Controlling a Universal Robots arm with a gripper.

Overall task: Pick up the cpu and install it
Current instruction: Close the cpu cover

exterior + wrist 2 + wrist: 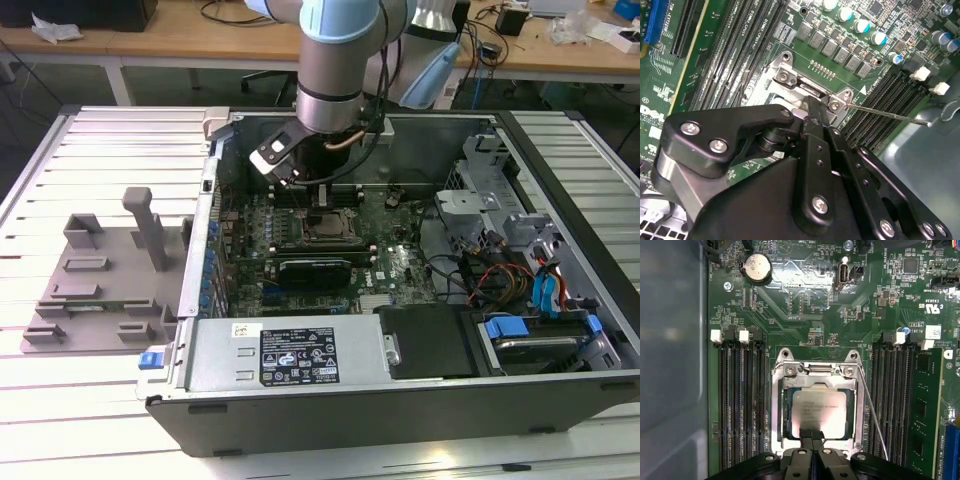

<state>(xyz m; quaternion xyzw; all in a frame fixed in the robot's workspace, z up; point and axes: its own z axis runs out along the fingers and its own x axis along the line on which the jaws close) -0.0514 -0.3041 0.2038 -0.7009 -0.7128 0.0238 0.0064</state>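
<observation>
One square silver cpu (818,409), metal socket frame (778,405), black end effector (812,434)

A slatted worktable (110,150) of pale silver metal fills the near and middle ground, its long ribs running from the exterior view's left to its right and catching bright, even overhead light as soft white bands. Beyond its far edge stands a row of desks with light wooden tops (170,45) on white legs (118,82). On the far desk towards the exterior view's left lie a crumpled white wad (55,30) and loose black cables (235,12); the wooden top at the exterior view's right (560,55) carries more small clutter. Under the desks the floor (40,95) is dark grey.
</observation>
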